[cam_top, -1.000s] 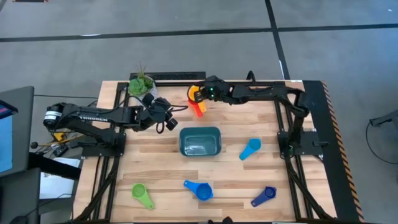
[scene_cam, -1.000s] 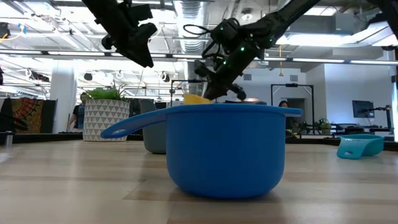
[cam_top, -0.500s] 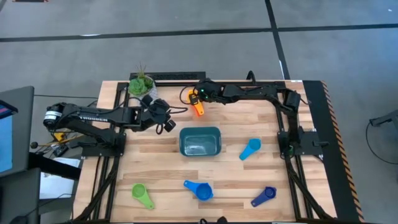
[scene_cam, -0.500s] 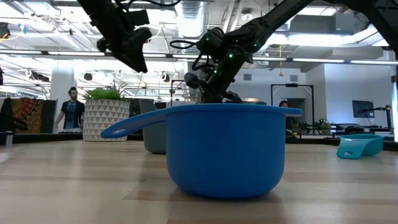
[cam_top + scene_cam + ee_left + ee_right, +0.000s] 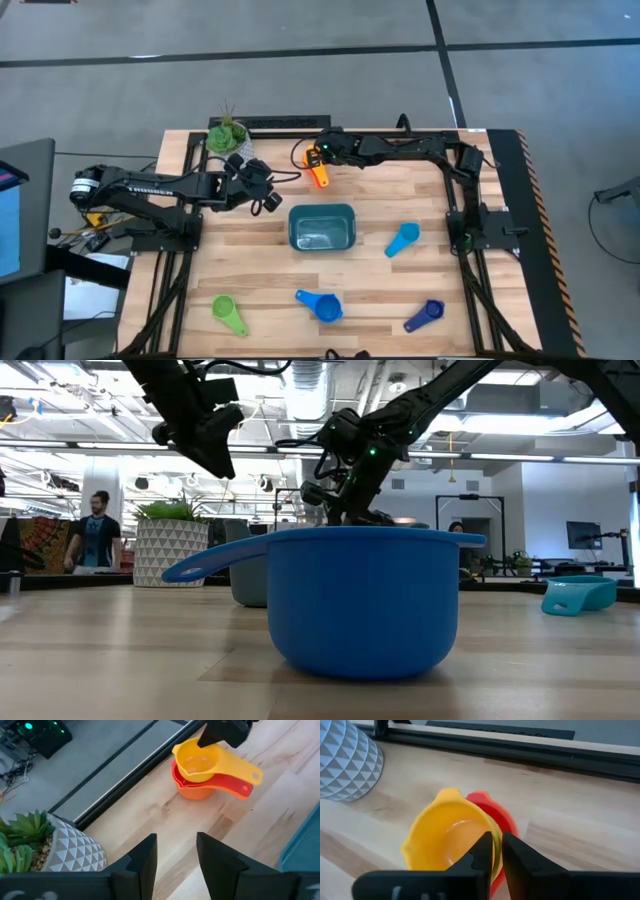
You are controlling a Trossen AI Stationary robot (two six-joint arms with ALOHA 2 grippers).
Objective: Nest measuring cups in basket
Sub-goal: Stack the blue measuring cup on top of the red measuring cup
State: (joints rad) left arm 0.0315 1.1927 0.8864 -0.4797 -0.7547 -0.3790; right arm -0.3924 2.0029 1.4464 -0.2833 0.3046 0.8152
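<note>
The right hand (image 5: 497, 851) was positioned over a nested stack of three measuring cups: the yellow cup (image 5: 199, 761) seated in the red cup (image 5: 235, 789), both seated in the orange cup (image 5: 192, 792). In the high view this stack (image 5: 318, 174) stood on the desk (image 5: 400, 200) at about 11 o'clock from the basket (image 5: 322, 227), close to its far rim but outside it. The right hand's fingers stood narrowly apart, astride the yellow cup's rim; whether the rim was gripped or merely straddled could not be determined.

The stack's long axis, taken along the handles, ran toward 5 o'clock in the high view, roughly toward the basket.

The left hand (image 5: 174, 851) was held above the desk at about 10 o'clock from the basket, its fingers moderately apart and empty, aimed toward the stack.

Four cups lay loose on the desk: the light blue cup (image 5: 402, 239), the blue cup (image 5: 322, 305), the dark blue cup (image 5: 425, 315) and the green cup (image 5: 228, 313).

The right hand was judged the nearer to the stack. The coming move was judged to turn on settling the yellow cup in the stack.
</note>
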